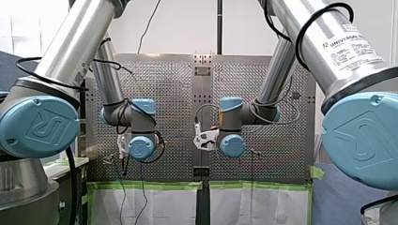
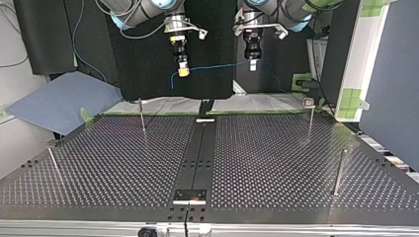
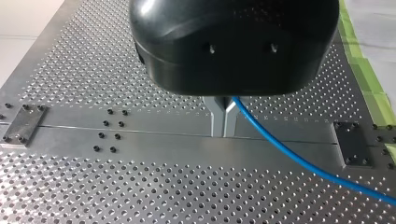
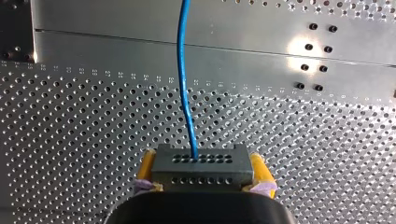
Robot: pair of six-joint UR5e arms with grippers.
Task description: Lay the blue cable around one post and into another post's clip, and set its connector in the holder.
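Observation:
In the top view both grippers hang high above the far edge of the perforated table (image 2: 276, 163). The blue cable (image 2: 217, 65) stretches between them. My right gripper (image 2: 183, 72), at that view's left, is shut on the cable's grey connector (image 4: 200, 164), which sits between its yellow pads (image 4: 258, 169). The cable (image 4: 183, 70) leaves the connector's face and runs ahead over the table. My left gripper (image 3: 223, 133) has its metal fingers shut on the cable (image 3: 299, 158), which trails off to one side. In the top view, my left gripper (image 2: 252, 65) is at the right.
Thin posts stand on the table in the top view: two at the left (image 2: 142, 114) (image 2: 53, 163), one at the right (image 2: 339, 173), and one with a clip on its top (image 2: 309, 102). A dark plate with a white bar (image 2: 189, 196) lies on the centre strip near the camera.

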